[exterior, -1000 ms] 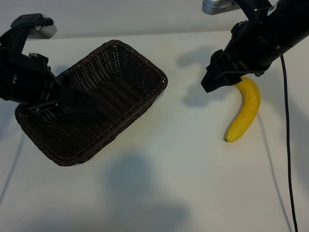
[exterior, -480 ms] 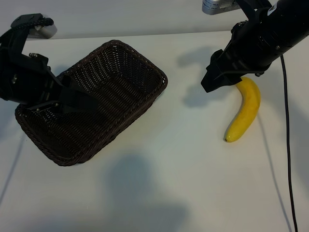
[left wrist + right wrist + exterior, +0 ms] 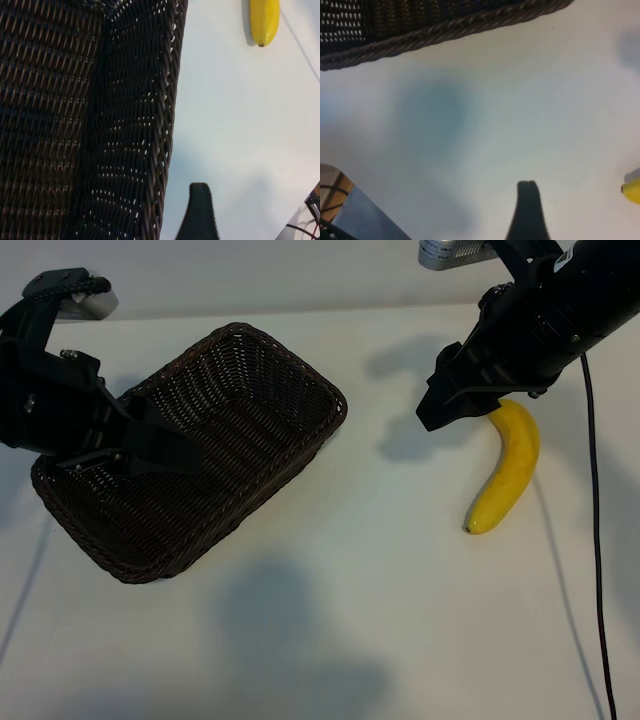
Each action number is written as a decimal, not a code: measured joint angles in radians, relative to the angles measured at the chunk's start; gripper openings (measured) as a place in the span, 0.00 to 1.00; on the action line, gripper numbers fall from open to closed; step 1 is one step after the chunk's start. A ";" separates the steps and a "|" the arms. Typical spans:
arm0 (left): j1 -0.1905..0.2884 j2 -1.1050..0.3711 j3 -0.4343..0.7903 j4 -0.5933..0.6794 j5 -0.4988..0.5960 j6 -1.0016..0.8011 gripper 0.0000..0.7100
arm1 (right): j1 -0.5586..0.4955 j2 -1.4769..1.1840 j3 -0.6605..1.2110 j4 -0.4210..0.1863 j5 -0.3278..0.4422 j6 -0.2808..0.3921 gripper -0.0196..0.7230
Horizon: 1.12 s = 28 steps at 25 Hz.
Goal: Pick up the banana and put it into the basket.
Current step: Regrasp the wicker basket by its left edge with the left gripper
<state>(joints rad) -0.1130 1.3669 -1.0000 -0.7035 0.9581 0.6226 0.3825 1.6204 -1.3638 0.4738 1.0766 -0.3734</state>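
i begin at the left of the exterior view. the left gripper (image 3: 150, 448) hangs over the near-left end of the rectangular dark brown woven wicker basket (image 3: 300, 375), its claw spread wide and holding nothing. i judge a risk here: any drop of that arm could catch the braided rim, tip the basket or drag it across the white table (image 3: 350, 570), and the drop target would shift. the arm also covers part of the basket's opening, so a banana brought in from the right may strike it unless it clears off.

basket contents: the weave i can see in the exterior and left wrist views is bare; nothing lies in it. the part under the left gripper is hidden.

moving right, an open stretch of table separates the basket from the fruit. the right gripper (image 3: 440, 408) hovers just beside the upper end of the smooth, bright yellow curved banana (image 3: 508, 468), its claw wide and empty, aimed down and toward the basket rather than over the fruit. the banana lies flat on the table, well apart from the basket. i judge that closing from this offset would miss or clip the tip, rolling or spinning the banana away. its smooth curved skin may also slip in a shallow pinch.
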 joint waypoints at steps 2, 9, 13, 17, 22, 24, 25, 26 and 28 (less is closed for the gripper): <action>0.000 0.000 0.000 0.000 0.000 0.000 0.86 | 0.000 0.000 0.000 0.000 0.000 0.000 0.76; 0.000 0.000 0.000 0.001 0.032 -0.002 0.86 | 0.000 0.000 0.000 0.000 -0.007 -0.005 0.76; 0.000 0.000 0.000 0.000 0.025 -0.015 0.86 | 0.000 0.000 0.000 0.000 -0.013 -0.005 0.76; 0.000 -0.008 0.000 0.065 -0.028 -0.207 0.86 | 0.000 0.000 0.000 0.000 -0.015 -0.005 0.76; 0.000 -0.083 0.016 0.351 -0.134 -0.565 0.86 | 0.000 0.000 0.000 0.000 -0.016 -0.005 0.76; 0.000 -0.122 0.069 0.465 -0.166 -0.713 0.86 | 0.000 0.000 0.000 0.000 -0.016 -0.005 0.76; 0.000 -0.139 0.117 0.516 -0.190 -0.791 0.86 | 0.000 0.000 0.000 0.000 -0.016 -0.005 0.76; 0.000 -0.152 0.173 0.554 -0.224 -0.863 0.86 | 0.000 0.000 0.000 0.000 -0.016 -0.005 0.76; 0.000 -0.180 0.285 0.586 -0.305 -0.966 0.86 | 0.000 0.000 0.000 0.000 -0.016 -0.005 0.76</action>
<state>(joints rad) -0.1130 1.1865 -0.7150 -0.1178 0.6532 -0.3437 0.3825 1.6204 -1.3638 0.4741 1.0610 -0.3785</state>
